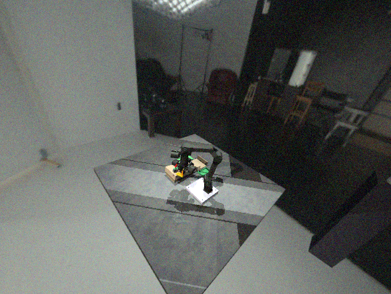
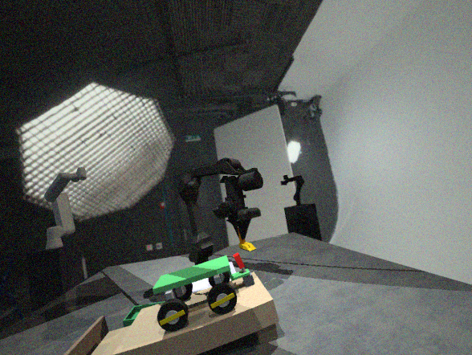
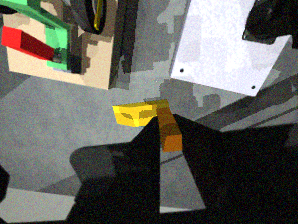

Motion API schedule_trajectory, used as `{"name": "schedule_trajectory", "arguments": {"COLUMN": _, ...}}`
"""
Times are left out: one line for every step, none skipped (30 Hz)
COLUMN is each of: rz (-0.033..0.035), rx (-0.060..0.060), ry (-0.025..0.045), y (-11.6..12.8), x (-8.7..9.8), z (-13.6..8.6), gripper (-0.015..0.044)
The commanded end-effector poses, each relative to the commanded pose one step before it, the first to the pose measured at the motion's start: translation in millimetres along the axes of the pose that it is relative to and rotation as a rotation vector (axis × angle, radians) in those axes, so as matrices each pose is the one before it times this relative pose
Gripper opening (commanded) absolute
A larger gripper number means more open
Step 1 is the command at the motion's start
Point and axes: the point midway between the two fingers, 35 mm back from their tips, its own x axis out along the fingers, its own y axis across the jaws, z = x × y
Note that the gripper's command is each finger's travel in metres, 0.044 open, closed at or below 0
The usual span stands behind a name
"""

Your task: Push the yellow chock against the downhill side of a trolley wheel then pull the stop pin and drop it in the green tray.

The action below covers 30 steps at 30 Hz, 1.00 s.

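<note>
My gripper [image 2: 242,238] [image 3: 164,119] is shut on the orange handle of the yellow chock [image 1: 179,174] [image 2: 247,246] [image 3: 134,114] and holds it in the air, beyond the ramp's uphill end in the exterior view. The green trolley [image 2: 193,275] stands on the wooden ramp [image 1: 170,174] [image 2: 265,302] [image 3: 95,77]. The red-headed stop pin [image 2: 238,261] [image 3: 25,43] stands in its green bracket at the trolley's uphill end. The green tray [image 1: 203,171] [image 2: 129,320] lies beside the ramp. The chock's black rubber base cannot be made out.
The arm's white base plate [image 1: 201,190] [image 3: 220,50] is near the ramp. A wooden end board [image 1: 202,159] [image 2: 91,336] stands at the ramp's downhill end. The far wheels are partly hidden behind the trolley in the exterior view.
</note>
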Motion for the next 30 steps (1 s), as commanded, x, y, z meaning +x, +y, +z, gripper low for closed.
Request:
{"name": "schedule_trajectory", "arguments": {"rz": -0.00368, "rx": -0.0045, "ry": 0.00143, "y": -0.27, "x": -1.64, "z": -0.45, "gripper": 0.0}}
{"name": "schedule_trajectory", "arguments": {"rz": 0.00005, "rx": -0.0174, "ry": -0.00001, "y": 0.0, "x": 0.0, "z": 0.0, "gripper": 0.0}}
{"name": "schedule_trajectory", "arguments": {"rz": 0.00006, "rx": -0.0224, "ry": -0.00002, "y": 0.0, "x": 0.0, "z": 0.0, "gripper": 0.0}}
{"name": "schedule_trajectory", "arguments": {"rz": 0.00009, "rx": -0.0322, "ry": -0.00003, "y": 0.0, "x": 0.0, "z": 0.0, "gripper": 0.0}}
{"name": "schedule_trajectory", "arguments": {"rz": 0.00009, "rx": -0.0336, "ry": -0.00003, "y": 0.0, "x": 0.0, "z": 0.0, "gripper": 0.0}}
{"name": "schedule_trajectory", "arguments": {"rz": 0.00009, "rx": -0.034, "ry": -0.00004, "y": 0.0, "x": 0.0, "z": 0.0, "gripper": 0.0}}
{"name": "schedule_trajectory", "arguments": {"rz": 0.00009, "rx": -0.0339, "ry": -0.00004, "y": 0.0, "x": 0.0, "z": 0.0, "gripper": 0.0}}
{"name": "schedule_trajectory", "arguments": {"rz": 0.00009, "rx": -0.034, "ry": -0.00004, "y": 0.0, "x": 0.0, "z": 0.0, "gripper": 0.0}}
{"name": "schedule_trajectory", "arguments": {"rz": 0.00007, "rx": -0.0347, "ry": -0.00004, "y": 0.0, "x": 0.0, "z": 0.0, "gripper": 0.0}}
{"name": "schedule_trajectory", "arguments": {"rz": 0.00007, "rx": -0.0347, "ry": -0.00004, "y": 0.0, "x": 0.0, "z": 0.0, "gripper": 0.0}}
{"name": "schedule_trajectory", "arguments": {"rz": 0.00007, "rx": -0.0347, "ry": -0.00005, "y": 0.0, "x": 0.0, "z": 0.0, "gripper": 0.0}}
{"name": "schedule_trajectory", "arguments": {"rz": 0.00006, "rx": -0.0347, "ry": -0.00005, "y": 0.0, "x": 0.0, "z": 0.0, "gripper": 0.0}}
{"name": "schedule_trajectory", "arguments": {"rz": 0.00004, "rx": -0.0342, "ry": -0.00004, "y": 0.0, "x": 0.0, "z": 0.0, "gripper": 0.0}}
{"name": "schedule_trajectory", "arguments": {"rz": 0.00004, "rx": -0.0342, "ry": -0.00004, "y": 0.0, "x": 0.0, "z": 0.0, "gripper": 0.0}}
{"name": "schedule_trajectory", "arguments": {"rz": 0.00004, "rx": -0.0341, "ry": -0.00004, "y": 0.0, "x": 0.0, "z": 0.0, "gripper": 0.0}}
{"name": "schedule_trajectory", "arguments": {"rz": 0.00004, "rx": -0.0342, "ry": -0.00004, "y": 0.0, "x": 0.0, "z": 0.0, "gripper": 0.0}}
{"name": "schedule_trajectory", "arguments": {"rz": 0.00002, "rx": -0.035, "ry": -0.00003, "y": 0.0, "x": 0.0, "z": 0.0, "gripper": 0.0}}
{"name": "schedule_trajectory", "arguments": {"rz": 0.00002, "rx": -0.035, "ry": -0.00003, "y": 0.0, "x": 0.0, "z": 0.0, "gripper": 0.0}}
{"name": "schedule_trajectory", "arguments": {"rz": 0.00002, "rx": -0.035, "ry": -0.00003, "y": 0.0, "x": 0.0, "z": 0.0, "gripper": 0.0}}
{"name": "schedule_trajectory", "arguments": {"rz": 0.00002, "rx": -0.035, "ry": -0.00004, "y": 0.0, "x": 0.0, "z": 0.0, "gripper": 0.0}}
{"name": "schedule_trajectory", "arguments": {"rz": 0.00002, "rx": -0.035, "ry": -0.00004, "y": 0.0, "x": 0.0, "z": 0.0, "gripper": 0.0}}
{"name": "schedule_trajectory", "arguments": {"rz": 0.00002, "rx": -0.035, "ry": -0.00004, "y": 0.0, "x": 0.0, "z": 0.0, "gripper": 0.0}}
{"name": "schedule_trajectory", "arguments": {"rz": 0.00002, "rx": -0.035, "ry": -0.00004, "y": 0.0, "x": 0.0, "z": 0.0, "gripper": 0.0}}
{"name": "schedule_trajectory", "arguments": {"rz": 0.00001, "rx": -0.035, "ry": -0.00004, "y": 0.0, "x": 0.0, "z": 0.0, "gripper": 0.0}}
{"name": "schedule_trajectory", "arguments": {"rz": 0.00001, "rx": -0.035, "ry": -0.00004, "y": 0.0, "x": 0.0, "z": 0.0, "gripper": 0.0}}
{"name": "schedule_trajectory", "arguments": {"rz": 0.00001, "rx": -0.035, "ry": -0.00004, "y": 0.0, "x": 0.0, "z": 0.0, "gripper": 0.0}}
{"name": "schedule_trajectory", "arguments": {"rz": 0.00001, "rx": -0.035, "ry": -0.00004, "y": 0.0, "x": 0.0, "z": 0.0, "gripper": 0.0}}
{"name": "schedule_trajectory", "arguments": {"rz": 0.00001, "rx": -0.035, "ry": -0.00004, "y": 0.0, "x": 0.0, "z": 0.0, "gripper": 0.0}}
{"name": "schedule_trajectory", "arguments": {"rz": 0.00001, "rx": -0.035, "ry": -0.00004, "y": 0.0, "x": 0.0, "z": 0.0, "gripper": 0.0}}
{"name": "schedule_trajectory", "arguments": {"rz": 0.0, "rx": -0.035, "ry": -0.00004, "y": 0.0, "x": 0.0, "z": 0.0, "gripper": 0.0}}
